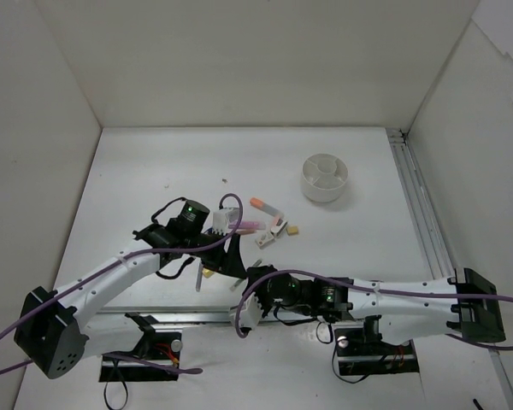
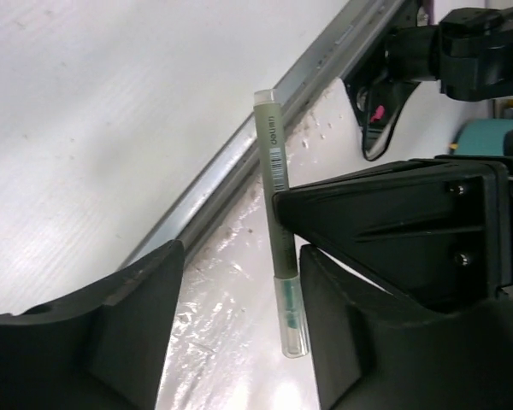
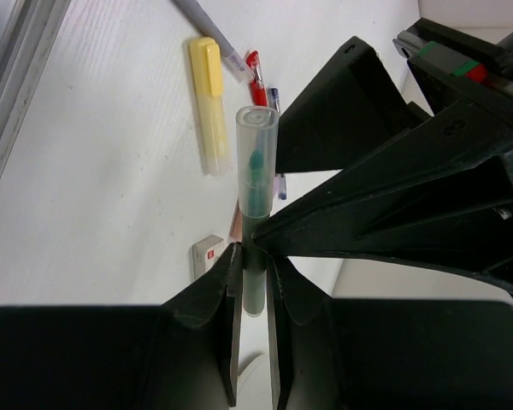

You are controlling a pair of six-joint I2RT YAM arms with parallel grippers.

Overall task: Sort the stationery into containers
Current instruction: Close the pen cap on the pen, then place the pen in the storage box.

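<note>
Right gripper (image 3: 255, 248) clamps green pen (image 3: 256, 162); left gripper (image 2: 239, 252) stands parted, likely freeing it for the dish (image 1: 325, 194) at 1 o'clock.

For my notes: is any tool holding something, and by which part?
The right tool holds the green pen by its barrel, below the clear cap; the left tool is open.

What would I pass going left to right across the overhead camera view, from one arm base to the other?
left arm's base → pink marker → tan block → white dish → right arm's base
</note>
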